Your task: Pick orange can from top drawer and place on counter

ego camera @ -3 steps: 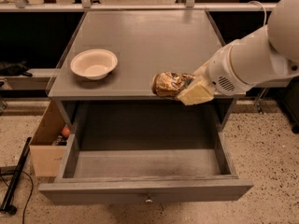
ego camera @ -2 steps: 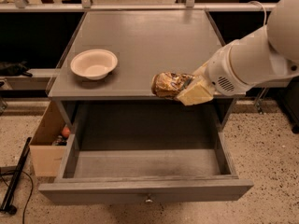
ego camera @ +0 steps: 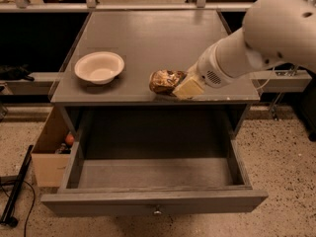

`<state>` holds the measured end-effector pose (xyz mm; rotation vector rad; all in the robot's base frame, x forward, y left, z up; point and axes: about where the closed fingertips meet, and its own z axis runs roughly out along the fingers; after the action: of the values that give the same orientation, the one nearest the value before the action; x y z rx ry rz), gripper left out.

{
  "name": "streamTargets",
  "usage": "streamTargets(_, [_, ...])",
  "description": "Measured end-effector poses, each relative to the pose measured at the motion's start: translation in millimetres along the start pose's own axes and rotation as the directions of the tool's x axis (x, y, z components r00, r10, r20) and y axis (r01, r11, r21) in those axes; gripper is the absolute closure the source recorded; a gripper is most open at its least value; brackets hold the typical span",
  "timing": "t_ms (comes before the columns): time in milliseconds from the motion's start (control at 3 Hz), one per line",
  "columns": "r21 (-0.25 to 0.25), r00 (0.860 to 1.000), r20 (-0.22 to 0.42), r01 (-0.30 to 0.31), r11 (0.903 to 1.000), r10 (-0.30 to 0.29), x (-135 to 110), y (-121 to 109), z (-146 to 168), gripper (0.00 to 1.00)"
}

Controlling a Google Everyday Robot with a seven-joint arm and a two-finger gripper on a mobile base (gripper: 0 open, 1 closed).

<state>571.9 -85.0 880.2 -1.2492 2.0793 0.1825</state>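
Observation:
The orange can [ego camera: 164,81], crushed and shiny bronze, lies on the counter [ego camera: 148,33] near its front edge, right of the middle. My gripper [ego camera: 176,85] reaches in from the right on the white arm and is shut on the can's right end, with one cream finger [ego camera: 187,88] showing in front. The can looks to rest on or just above the surface. The top drawer [ego camera: 153,200] is pulled wide open below, and its grey inside shows nothing in it. Its small metal knob [ego camera: 157,212] is at the front.
A cream-white bowl [ego camera: 98,67] sits on the left part of the counter. A brown cardboard box [ego camera: 49,157] with small items stands on the floor left of the drawer. A black pole [ego camera: 17,186] lies on the floor at far left.
My gripper has moved left and slightly farther in over the counter, carrying the can with it. The bowl and the drawer have not moved.

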Motion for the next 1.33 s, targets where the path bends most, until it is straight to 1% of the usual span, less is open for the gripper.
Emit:
streamTargets(333, [-0.017,1.000,-0.025,0.000,0.9998,0.000,-4,-20,41,1.00])
streamTargets(667, [-0.015,0.998,-0.057,0.010,0.9998,-0.011,-7,-38,63,1.00])
streamTargets(1000, [-0.015,0.998,-0.060,0.013,0.9998,-0.014,-9,-41,66,0.84])
streamTargets(1333, [-0.015,0.998,-0.060,0.013,0.9998,-0.014,-9,-41,66,0.61])
